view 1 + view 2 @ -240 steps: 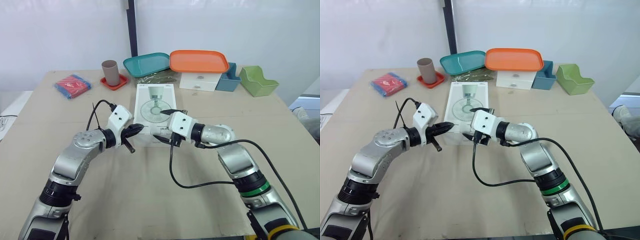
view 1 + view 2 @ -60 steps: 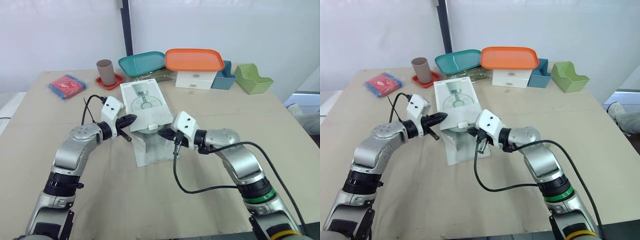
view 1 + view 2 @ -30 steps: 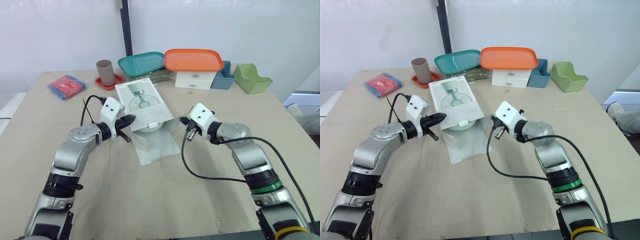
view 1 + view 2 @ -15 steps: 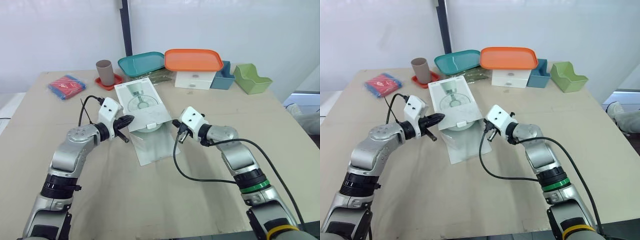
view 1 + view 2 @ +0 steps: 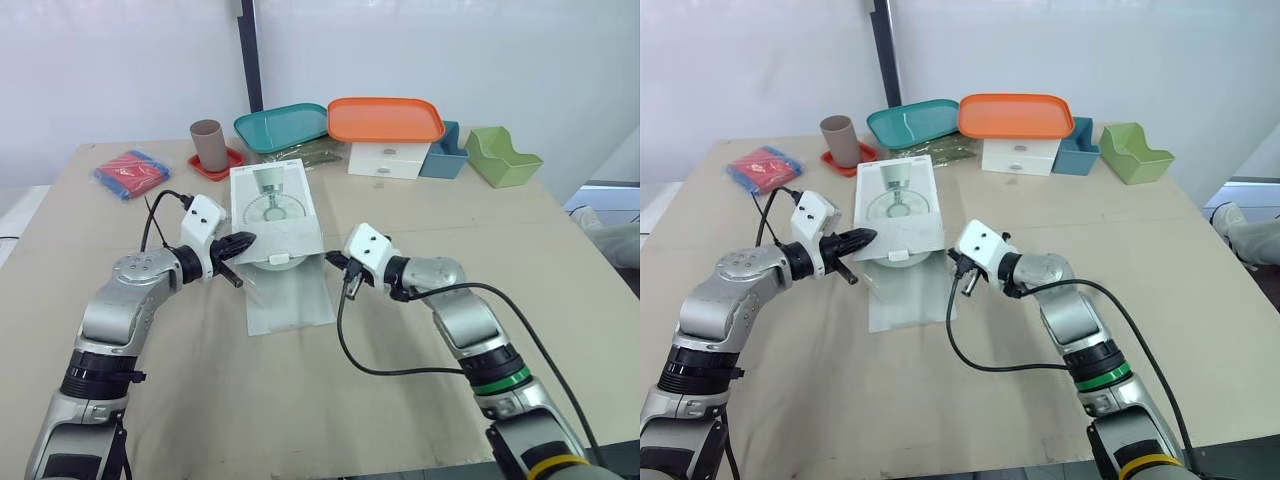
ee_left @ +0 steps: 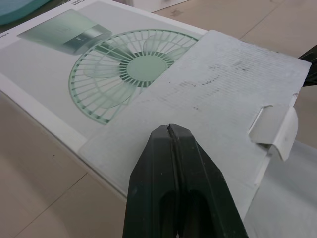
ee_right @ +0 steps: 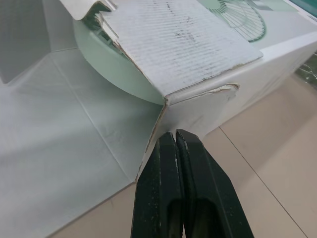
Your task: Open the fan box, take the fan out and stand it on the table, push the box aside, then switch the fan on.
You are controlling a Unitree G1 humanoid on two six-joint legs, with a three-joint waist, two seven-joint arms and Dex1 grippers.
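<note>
Nearest on the table (image 5: 300, 400), the front flap (image 5: 290, 295) of the fan box (image 5: 275, 215) lies folded down flat towards the robot, where eight seconds ago the box was shut. The pale green fan (image 5: 272, 259) shows in the opening, inside the box. The left gripper (image 5: 240, 243), its fingers (image 6: 178, 163) pressed together on nothing, sits at the box's left front corner. The right gripper (image 5: 330, 262), likewise closed and empty, has come in to the right front corner after standing clear a second ago. The box, skewed half a second ago, now lies squarer to the robot in mid-table. Beyond it are a red cloth bundle (image 5: 131, 172), a brown cup (image 5: 207, 145), a teal tray (image 5: 285, 127) and an orange tray (image 5: 385, 119).
</note>
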